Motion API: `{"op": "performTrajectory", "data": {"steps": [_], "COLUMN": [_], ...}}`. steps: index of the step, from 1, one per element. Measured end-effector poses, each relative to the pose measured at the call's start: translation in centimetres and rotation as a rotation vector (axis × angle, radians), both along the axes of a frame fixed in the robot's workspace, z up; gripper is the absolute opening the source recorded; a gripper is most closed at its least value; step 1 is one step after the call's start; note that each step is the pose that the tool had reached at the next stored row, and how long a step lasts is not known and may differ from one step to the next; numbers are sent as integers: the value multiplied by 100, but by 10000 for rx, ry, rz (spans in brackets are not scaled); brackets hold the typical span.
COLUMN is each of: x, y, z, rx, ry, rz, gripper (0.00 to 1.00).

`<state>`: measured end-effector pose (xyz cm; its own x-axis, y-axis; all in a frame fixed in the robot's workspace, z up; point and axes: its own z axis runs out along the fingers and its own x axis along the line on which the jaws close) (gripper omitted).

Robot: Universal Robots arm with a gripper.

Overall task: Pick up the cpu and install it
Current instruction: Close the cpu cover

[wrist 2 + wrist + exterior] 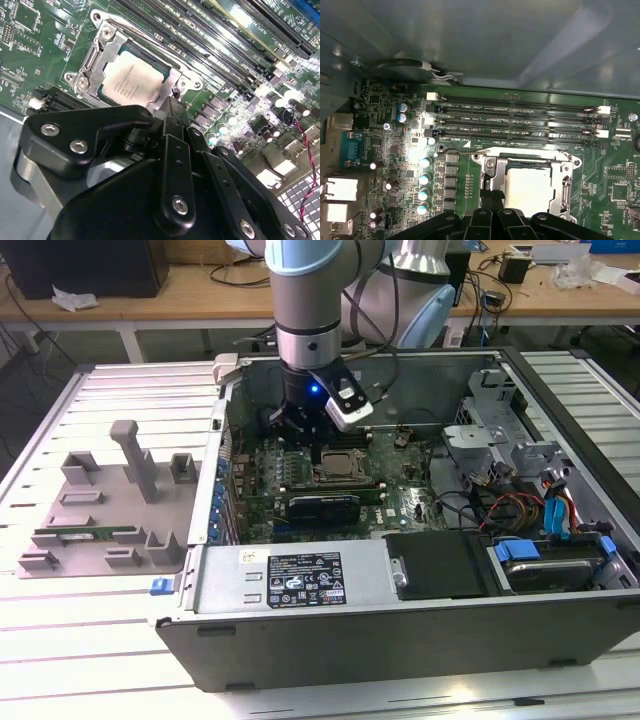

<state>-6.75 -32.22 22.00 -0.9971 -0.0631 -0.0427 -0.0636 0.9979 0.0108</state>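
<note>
Exterior view: the arm [310,300] reaches straight down into an open computer case [400,635] that lies on the slatted white table [60,640]. The gripper [305,435] hangs low over the motherboard [400,502]. From the gripper, the socket [340,452] lies close by toward 5 o'clock, and the cpu [338,470] is seated in it. A black card [325,506] lies just past the socket toward 6 o'clock. Outside the case, toward 9 o'clock, a grey fixture tray [100,495] rests on the table and carries a long green memory stick [85,535].

Second wrist view: the cpu [132,80] lies flat in the socket with its silver top fully exposed, and the metal frame [100,47] surrounds it. The gripper [171,105] stands just beside the socket's edge. Its fingers are drawn together and hold nothing. Empty memory slots [210,40] run alongside the socket.

First wrist view: the cpu [527,187] sits square inside the frame [487,175]. The gripper [491,199] is over the frame's edge beside the chip, closed and empty. I cannot tell whether it touches the frame. Memory slots [520,120] lie between the socket and the case wall [470,40].
</note>
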Motion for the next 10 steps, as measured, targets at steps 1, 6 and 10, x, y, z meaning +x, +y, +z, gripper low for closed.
{"op": "performTrajectory", "data": {"steps": [1,6,10], "x": [31,216,336], "y": [0,0,0], "z": [0,0,2], "rx": [-1,0,1], "ry": [0,-1,0], "rz": [-3,-5,-5], "gripper": [11,11,11]}}
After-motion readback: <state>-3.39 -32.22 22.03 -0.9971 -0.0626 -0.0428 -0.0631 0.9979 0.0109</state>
